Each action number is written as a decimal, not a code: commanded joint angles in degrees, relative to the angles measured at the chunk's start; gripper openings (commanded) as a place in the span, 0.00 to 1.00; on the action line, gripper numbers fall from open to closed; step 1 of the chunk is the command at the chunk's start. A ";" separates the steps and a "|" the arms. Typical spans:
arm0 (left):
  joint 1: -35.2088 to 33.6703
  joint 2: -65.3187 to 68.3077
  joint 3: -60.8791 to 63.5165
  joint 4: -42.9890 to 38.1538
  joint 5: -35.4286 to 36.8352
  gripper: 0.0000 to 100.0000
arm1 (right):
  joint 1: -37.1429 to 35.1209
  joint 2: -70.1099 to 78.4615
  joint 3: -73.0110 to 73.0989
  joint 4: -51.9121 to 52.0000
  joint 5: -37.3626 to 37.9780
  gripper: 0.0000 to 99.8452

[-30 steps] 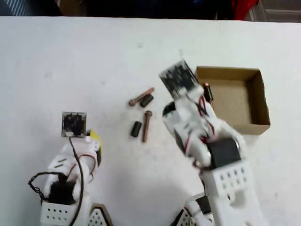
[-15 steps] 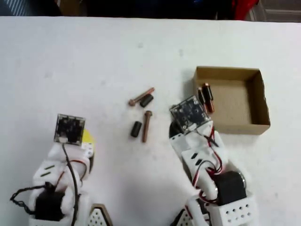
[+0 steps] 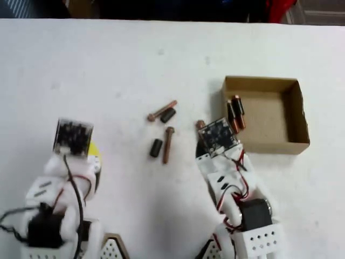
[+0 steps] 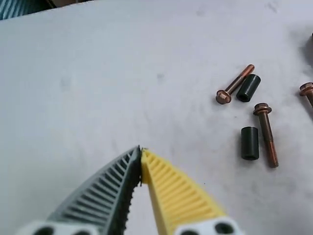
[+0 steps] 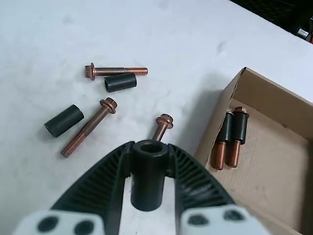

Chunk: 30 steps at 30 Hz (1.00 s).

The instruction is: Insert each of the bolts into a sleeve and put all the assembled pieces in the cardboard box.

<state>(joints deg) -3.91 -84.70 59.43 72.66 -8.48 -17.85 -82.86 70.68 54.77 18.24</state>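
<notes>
The right gripper (image 5: 148, 145) holds a black sleeve (image 5: 147, 178) clamped between its two dark fingers (image 5: 193, 171). The sleeve lies lengthwise along them, its open bore at the fingertips. Just beyond that bore lies a copper bolt (image 5: 165, 120). Its flanged head is clear, but its shank runs back behind the sleeve and fingers and is hidden. In the high view the arm's wrist board covers the gripper and the held sleeve.

The left gripper (image 4: 140, 152) has its grey finger (image 4: 102, 196) and yellow finger (image 4: 171, 191) pressed together tip to tip with nothing between them. It sits over bare white table (image 3: 108, 65), well to the left of the loose parts.

Between the two arms lie two more pairs. In the far pair, the far bolt (image 5: 115, 71) has the far sleeve (image 5: 120, 82) right beside its shank, but whether they touch is hard to tell. In the near pair, the near bolt (image 5: 88, 127) and the near sleeve (image 5: 63, 120) lie side by side, slightly apart.

Just right of the right gripper stands the cardboard box (image 5: 274, 98), partly cut off in the wrist view. Inside, two assembled pieces (image 5: 236, 128) lie side by side against its left wall.

In all there are three loose bolts, three unfilled sleeves including the held one, two assembled pieces and one box.
</notes>
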 commanded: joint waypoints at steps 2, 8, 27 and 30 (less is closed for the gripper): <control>1.10 14.64 -9.49 -0.44 -0.18 0.02 | -2.33 -2.33 1.76 -3.30 -3.96 0.02; 9.01 28.62 -15.47 -0.35 4.04 0.02 | -2.59 -5.58 4.40 -4.09 -4.57 0.02; 23.96 75.30 -40.44 0.00 15.56 0.02 | -0.04 -20.18 16.44 -8.40 -4.13 0.02; 25.36 80.75 -43.43 -0.35 17.32 0.02 | -0.04 -20.18 16.97 -8.40 -4.13 0.02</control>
<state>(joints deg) 19.38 -7.60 21.01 72.66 6.55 -18.37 -102.20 87.82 47.38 14.11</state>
